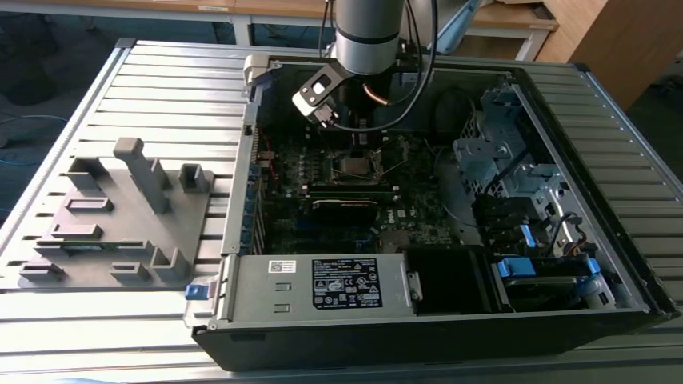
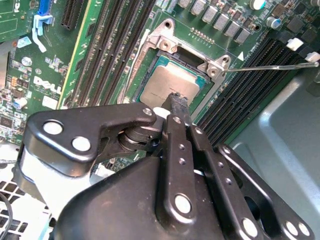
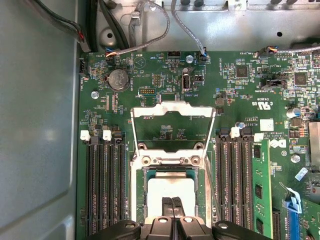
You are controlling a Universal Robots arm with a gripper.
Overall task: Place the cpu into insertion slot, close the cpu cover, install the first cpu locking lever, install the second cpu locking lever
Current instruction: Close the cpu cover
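Closest in the second wrist view, the gripper (image 2: 177, 102) has its fingers pressed together, tips touching the top of the cpu (image 2: 161, 86) near one edge. That chip lies flat, metal side up, square within the insertion slot (image 2: 186, 53), with memory slots (image 3: 105, 185) close along both sides. Beyond, the cpu cover (image 3: 172, 109) stands swung open and a thin locking lever (image 2: 270, 66) juts free. Farther out, the computer case (image 1: 427, 344) walls in the board on the tabletop (image 1: 160, 88).
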